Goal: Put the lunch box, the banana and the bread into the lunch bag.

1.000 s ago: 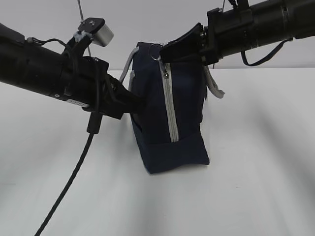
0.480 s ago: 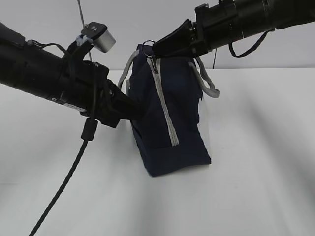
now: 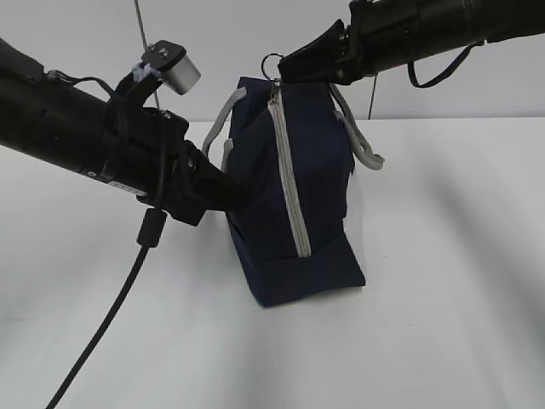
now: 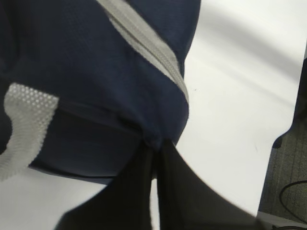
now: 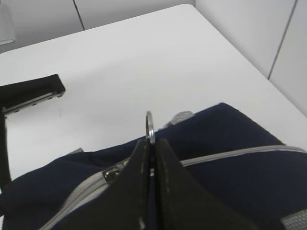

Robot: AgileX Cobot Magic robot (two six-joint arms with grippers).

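No readable writing anywhere. One lunch bag (image 3: 294, 192) stood upright mid-table (image 3: 443, 324), zipper (image 3: 287, 170) facing the camera. Two arms: left gripper (image 4: 154, 158) came in from 9 o'clock, jaws pinched onto bag fabric. Right gripper (image 5: 151, 146) reached from 1 o'clock, clamped on the ring pull (image 5: 150, 127) at 12 o'clock.

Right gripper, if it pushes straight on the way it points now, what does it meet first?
The right gripper, shut on the ring pull, points left past the lunch bag top. Beyond the ring the way looks free, though the left arm's wrist camera lies roughly ahead; depth is unclear.
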